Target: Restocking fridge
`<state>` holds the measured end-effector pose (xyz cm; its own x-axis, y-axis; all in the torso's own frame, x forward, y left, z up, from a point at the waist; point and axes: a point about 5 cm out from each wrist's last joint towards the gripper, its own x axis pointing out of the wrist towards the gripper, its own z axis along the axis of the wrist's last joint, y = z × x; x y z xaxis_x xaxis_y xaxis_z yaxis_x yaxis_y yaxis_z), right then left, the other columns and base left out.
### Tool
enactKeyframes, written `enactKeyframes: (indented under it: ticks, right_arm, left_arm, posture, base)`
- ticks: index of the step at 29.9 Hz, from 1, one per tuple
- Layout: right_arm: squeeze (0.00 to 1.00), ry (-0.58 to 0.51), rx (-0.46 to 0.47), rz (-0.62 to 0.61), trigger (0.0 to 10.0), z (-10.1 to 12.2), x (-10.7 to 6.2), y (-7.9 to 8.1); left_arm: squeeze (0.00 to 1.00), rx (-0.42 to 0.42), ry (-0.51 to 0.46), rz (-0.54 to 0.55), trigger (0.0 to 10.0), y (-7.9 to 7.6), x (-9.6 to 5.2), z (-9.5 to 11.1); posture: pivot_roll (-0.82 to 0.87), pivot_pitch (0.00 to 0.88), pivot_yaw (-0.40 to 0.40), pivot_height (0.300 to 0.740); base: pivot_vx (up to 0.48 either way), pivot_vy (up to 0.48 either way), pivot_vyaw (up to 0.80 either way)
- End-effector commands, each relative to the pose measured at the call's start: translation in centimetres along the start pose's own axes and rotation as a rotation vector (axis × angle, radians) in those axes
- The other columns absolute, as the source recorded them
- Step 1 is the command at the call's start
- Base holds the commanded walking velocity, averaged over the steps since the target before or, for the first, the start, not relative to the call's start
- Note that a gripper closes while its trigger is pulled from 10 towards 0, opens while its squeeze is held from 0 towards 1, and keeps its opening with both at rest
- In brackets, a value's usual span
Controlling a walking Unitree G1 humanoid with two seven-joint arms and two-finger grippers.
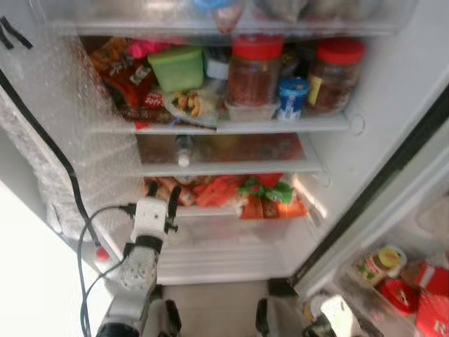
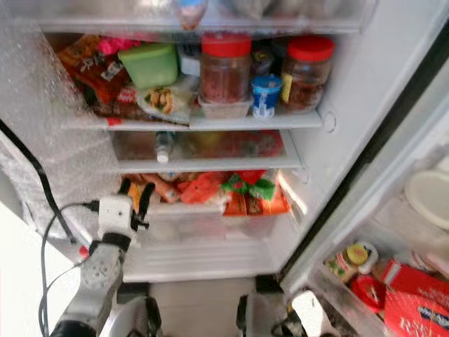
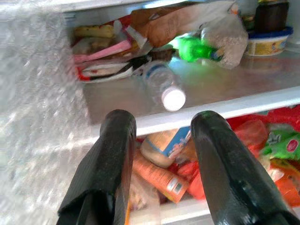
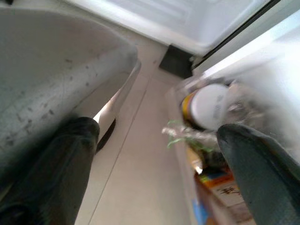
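Fridge point(image 1: 393, 98) door stands open before me; I am bent toward the lower shelves.

Left of frame: my left gripper point(image 1: 160, 198) is raised in front of the crisper drawer point(image 1: 231, 228), fingers spread and holding nothing. In the wrist view the gap between them frames the drawer's packets and, above, a water bottle point(image 3: 165, 89) lying on its side on the low shelf, cap toward me. I judge it lies flat because the shelf gap is too low for it upright.

Centre: the drawer is heaped with orange and red packets point(image 1: 214, 191) and a green bag point(image 1: 268, 189). Upper shelf holds a green tub point(image 1: 178, 67), then two red-lidded jars point(image 1: 254, 70) upright at the front, a small blue cup point(image 1: 292, 97) between them.

Lower right of frame: my right gripper point(image 4: 159, 173) hangs low by the door shelf point(image 1: 365, 295), fingers wide apart, empty, near a yellow-lidded jar point(image 1: 382, 263). Likely the next item comes from or goes there.
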<state>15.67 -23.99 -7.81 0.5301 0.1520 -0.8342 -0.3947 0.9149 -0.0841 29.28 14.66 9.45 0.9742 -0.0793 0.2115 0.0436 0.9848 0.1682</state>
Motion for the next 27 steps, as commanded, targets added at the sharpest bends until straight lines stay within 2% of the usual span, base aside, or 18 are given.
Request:
enactKeyframes:
  ticks: [1,16,27]
  right_arm:
    - [0.0,0.078,0.014,0.105,10.0,-1.91,0.12,2.57]
    - [0.0,0.075,0.023,0.108,10.0,-1.9,0.11,2.57]
    - [0.0,0.076,0.028,0.104,10.0,-1.94,0.1,2.53]
  left_arm:
    - [0.0,0.011,0.015,-0.008,10.0,-0.26,-0.23,-0.13]
    - [0.0,0.01,0.019,-0.012,10.0,-0.44,-0.23,-0.02]
    - [0.0,0.005,0.063,-0.007,10.0,-0.3,-1.08,-0.95]
  posture:
    - [-0.09,0.079,0.02,0.607]
    - [-0.09,0.078,0.02,0.607]
    - [-0.09,0.072,0.019,0.607]
  base:
    - [-0.285,0.0,0.0]
    - [-0.281,0.0,0.0]
    - [-0.275,0.0,0.0]
